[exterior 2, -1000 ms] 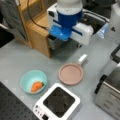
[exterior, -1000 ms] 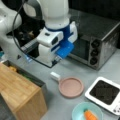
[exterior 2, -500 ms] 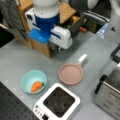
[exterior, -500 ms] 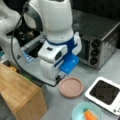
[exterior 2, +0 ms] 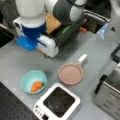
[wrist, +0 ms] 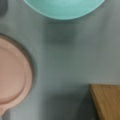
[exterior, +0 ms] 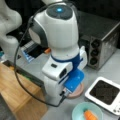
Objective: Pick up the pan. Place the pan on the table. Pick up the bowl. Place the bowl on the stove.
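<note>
Going left to right in a front view, I have the gripper (exterior 2: 47, 51) hanging above the table (exterior 2: 15, 60) near its far left edge, under the arm's blue wrist collar. Its fingers are hidden from me, so I cannot tell whether they are spread or pressed together; nothing appears to be held.

Next comes the bowl (exterior 2: 33, 81), resting on the table near the front left, with the orange carrot (exterior 2: 36, 86) lying inside it. Just right of it, at the front edge, is the stove (exterior 2: 57, 102), its black top bare. Beyond the stove the pan (exterior 2: 70, 73) sits flat on the table, white handle pointing away towards the back. At the right edge stands the steel toaster oven (exterior 2: 110, 100).

The wrist view agrees: pan rim at left, bowl rim at top, grey table between, and a corner of the wooden block (wrist: 106, 102) at lower right.

I judge the pan already placed and the bowl pickup to be the step in hand. To do it well, I would pinch the bowl's rim on a side clear of the carrot, keep it level, and stay off the pan beside it.

I can read no brand, label or writing anywhere, including on the stove's controls.
</note>
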Controlling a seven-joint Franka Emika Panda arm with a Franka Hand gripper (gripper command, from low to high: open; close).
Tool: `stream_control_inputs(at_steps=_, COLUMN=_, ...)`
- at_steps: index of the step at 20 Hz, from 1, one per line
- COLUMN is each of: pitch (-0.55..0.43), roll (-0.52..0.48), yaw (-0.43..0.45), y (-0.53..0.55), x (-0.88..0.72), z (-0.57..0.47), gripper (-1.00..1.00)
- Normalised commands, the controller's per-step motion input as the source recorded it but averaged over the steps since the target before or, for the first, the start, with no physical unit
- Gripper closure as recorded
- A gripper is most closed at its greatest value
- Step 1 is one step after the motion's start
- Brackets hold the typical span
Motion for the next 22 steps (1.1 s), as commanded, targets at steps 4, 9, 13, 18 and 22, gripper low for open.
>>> stream_control_inputs(at_steps=4, pitch=0.158, roll=-0.061, yaw=0.043, y=-0.32, x=0.44, z=-0.05, gripper=-1.00)
stream_control_inputs(at_steps=9, pitch=0.205, roll=-0.083, yaw=0.081, y=-0.29, x=0.40, z=-0.02, gripper=-1.00)
stream_control_inputs(at_steps=13, pitch=0.207, roll=-0.053, yaw=0.088, y=-0.23, x=0.40, z=-0.19, gripper=-1.00)
stream_control_inputs(at_steps=18, pitch=0.109, roll=-0.041, yaw=0.073, y=-0.12, x=0.35, z=-0.24, gripper=-1.00)
stream_control_inputs(at_steps=22, pitch=0.090, roll=-0.032, yaw=0.048, y=-0.09, x=0.21, z=-0.08, gripper=-1.00)
